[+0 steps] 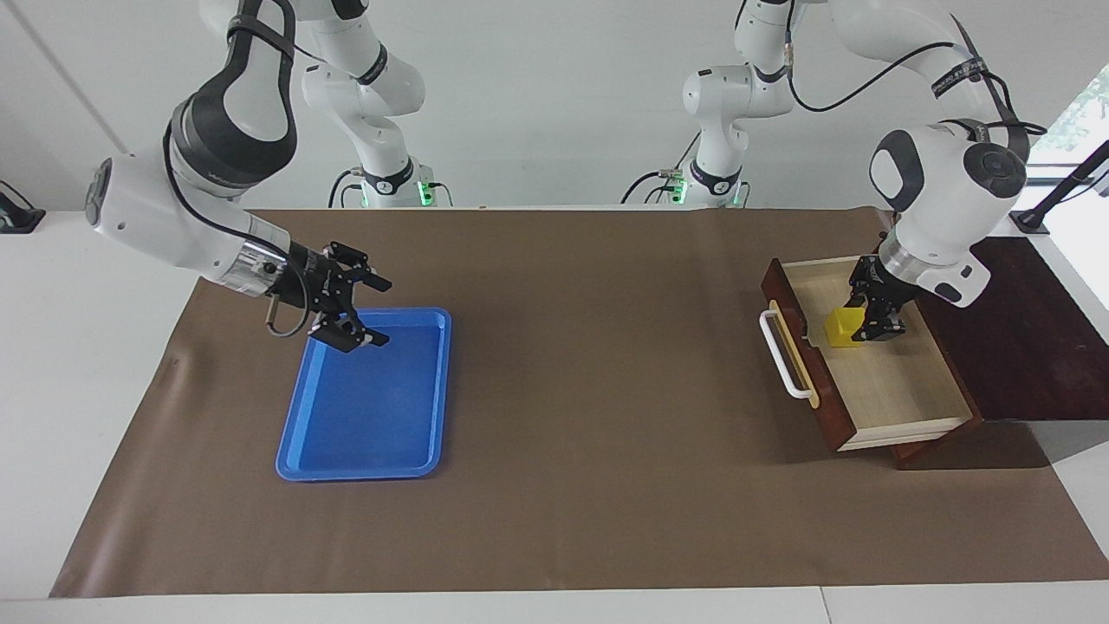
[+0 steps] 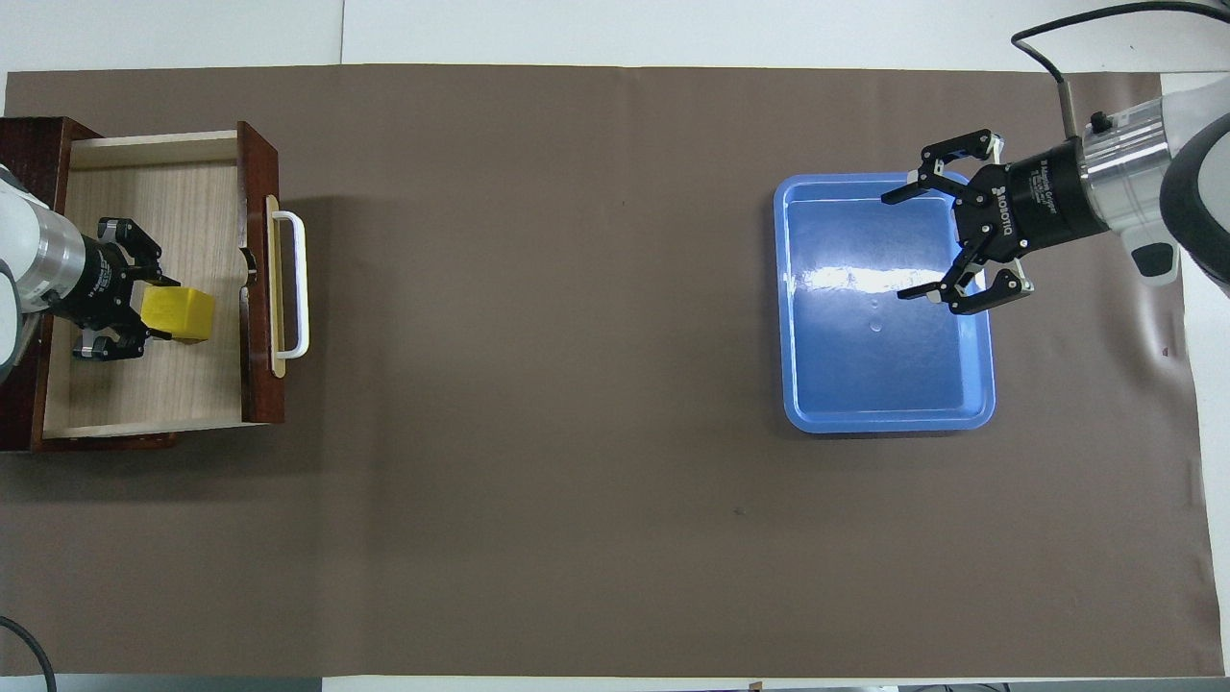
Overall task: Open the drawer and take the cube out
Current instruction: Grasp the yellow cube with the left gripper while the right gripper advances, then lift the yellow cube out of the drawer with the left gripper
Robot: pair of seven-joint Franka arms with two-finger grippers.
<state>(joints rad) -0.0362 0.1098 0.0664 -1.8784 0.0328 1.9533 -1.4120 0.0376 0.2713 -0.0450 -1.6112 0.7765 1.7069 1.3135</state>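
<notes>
Your left gripper (image 1: 858, 326) pinches the small yellow cube (image 1: 842, 327) inside the open reddish-brown wooden drawer (image 1: 901, 390); your right gripper (image 1: 381, 312), fingers spread, hovers over the blue plastic tray (image 1: 364, 433).

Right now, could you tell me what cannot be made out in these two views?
- Overhead view: the cabinet and left arm are cut off by the frame edge.
- Both views: the left gripper hides one side of the cube in the drawer.
- Facing view: how high the right gripper hangs over the tray cannot be judged.

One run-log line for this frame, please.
drawer: open | left gripper: shut on cube, inside drawer | right gripper: open over tray
</notes>
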